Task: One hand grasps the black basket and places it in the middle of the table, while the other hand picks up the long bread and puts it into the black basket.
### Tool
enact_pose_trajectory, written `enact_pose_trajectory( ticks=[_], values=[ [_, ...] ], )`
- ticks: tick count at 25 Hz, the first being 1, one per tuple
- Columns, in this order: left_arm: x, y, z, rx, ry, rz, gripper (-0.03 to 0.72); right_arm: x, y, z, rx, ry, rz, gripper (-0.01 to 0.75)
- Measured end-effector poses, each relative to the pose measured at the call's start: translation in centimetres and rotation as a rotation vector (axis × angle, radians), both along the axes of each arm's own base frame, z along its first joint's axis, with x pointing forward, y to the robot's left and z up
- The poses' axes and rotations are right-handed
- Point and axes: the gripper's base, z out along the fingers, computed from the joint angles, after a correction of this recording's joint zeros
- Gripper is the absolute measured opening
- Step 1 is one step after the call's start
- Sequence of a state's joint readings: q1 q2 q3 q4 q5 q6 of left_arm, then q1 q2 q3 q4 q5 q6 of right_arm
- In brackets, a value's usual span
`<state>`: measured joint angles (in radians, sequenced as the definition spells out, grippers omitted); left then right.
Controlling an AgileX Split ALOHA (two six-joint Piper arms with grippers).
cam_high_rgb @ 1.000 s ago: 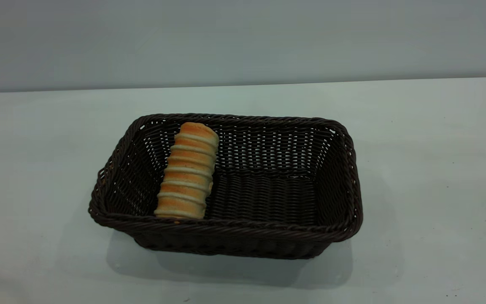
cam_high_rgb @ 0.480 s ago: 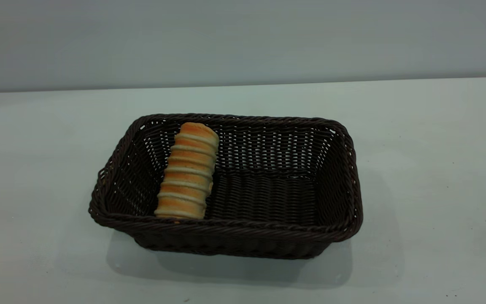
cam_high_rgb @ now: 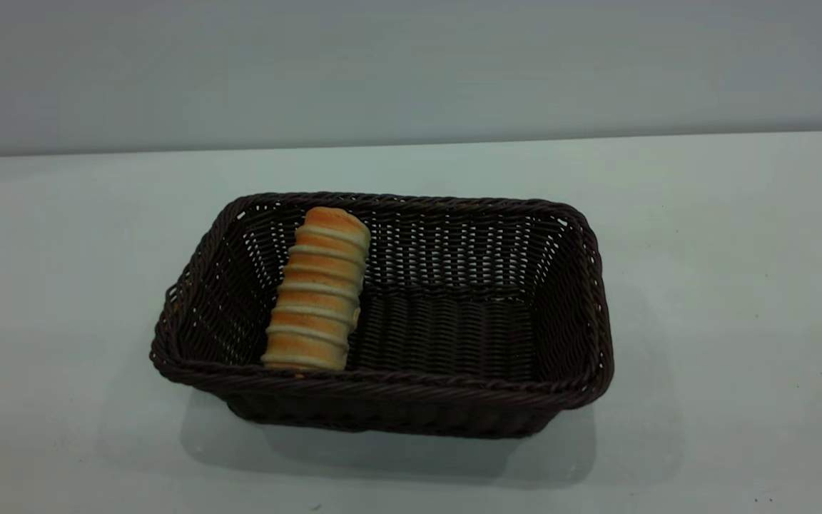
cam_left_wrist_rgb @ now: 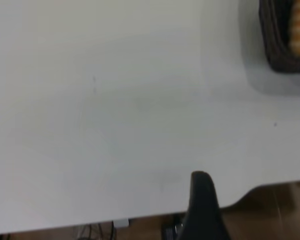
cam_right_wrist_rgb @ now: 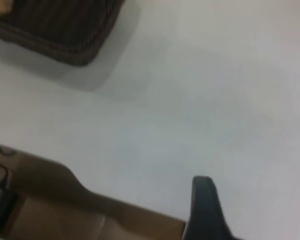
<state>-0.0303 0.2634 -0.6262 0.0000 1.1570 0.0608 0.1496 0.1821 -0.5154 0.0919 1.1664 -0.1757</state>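
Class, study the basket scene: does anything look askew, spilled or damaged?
Nothing stands out. The long bread lies whole inside the black basket, near its left end. The basket sits flat on the table, nothing spilled around it.

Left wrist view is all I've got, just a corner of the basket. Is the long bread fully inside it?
Observer: Yes. The exterior view shows the long bread wholly inside the black basket, in its left part, with the far end propped against the back wall.
Operator: Is the right gripper near the basket?
Observer: No. In the right wrist view the right gripper hangs by the table edge, apart from the basket, much like your left gripper.
Operator: Where does the basket stand?
Observer: Upright, about mid-table.
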Motion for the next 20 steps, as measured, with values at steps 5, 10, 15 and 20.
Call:
enact_pose_trajectory(
  ticks=[5,10,15,20],
  values=[
    [0.2,0.0,-3.1,-0.001,0.060,0.004,0.580,0.2,-0.5,-0.9,-0.025,-0.007,-0.050,0.527],
    [0.2,-0.1,-3.7,-0.011,0.072,0.003,0.580,0.3,-0.7,-0.9,-0.023,-0.008,-0.092,0.527],
    [0.2,-0.1,-3.7,-0.014,0.071,0.001,0.580,0.3,-0.7,-0.9,-0.018,-0.009,-0.097,0.527],
    [0.2,-0.2,-3.7,-0.021,0.071,-0.001,0.580,0.3,-0.7,-0.9,-0.018,-0.007,-0.097,0.527]
  ],
)
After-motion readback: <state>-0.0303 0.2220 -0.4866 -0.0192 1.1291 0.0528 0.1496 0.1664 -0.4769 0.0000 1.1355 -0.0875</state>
